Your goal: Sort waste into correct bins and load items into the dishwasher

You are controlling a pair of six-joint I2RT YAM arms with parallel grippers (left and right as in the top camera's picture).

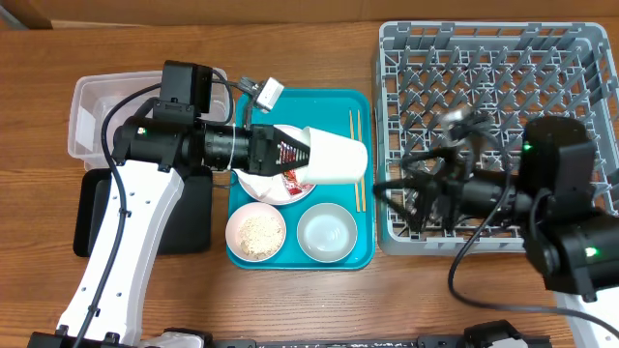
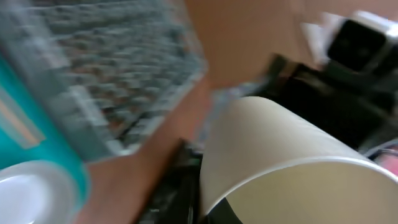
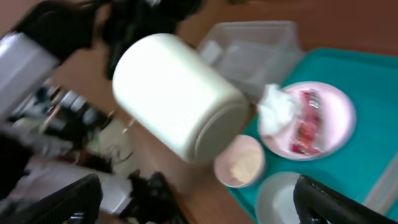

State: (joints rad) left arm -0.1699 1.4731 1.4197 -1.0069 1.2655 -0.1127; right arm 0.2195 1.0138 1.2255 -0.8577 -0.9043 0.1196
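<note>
My left gripper [image 1: 302,155] is shut on the small white cup [image 1: 338,159] and holds it on its side above the teal tray; the cup fills the lower right of the left wrist view [image 2: 280,162] and shows in the right wrist view [image 3: 177,93]. Below it, the white-pink plate [image 3: 329,118] carries the crumpled napkin [image 3: 273,112] and red sauce packet [image 3: 308,124]. The smaller dish with rice grains [image 1: 256,235] and the grey-sided bowl [image 1: 326,233] sit at the tray's front. Chopsticks [image 1: 356,164] lie at its right. My right gripper [image 1: 395,189] is open and empty at the grey dish rack's [image 1: 493,58] left edge.
The teal tray [image 1: 363,253] lies in the middle of the wooden table. The clear tub [image 1: 97,111] is at the back left, with the black tray [image 1: 92,227] in front of it, partly under my left arm. The wrist views are motion-blurred.
</note>
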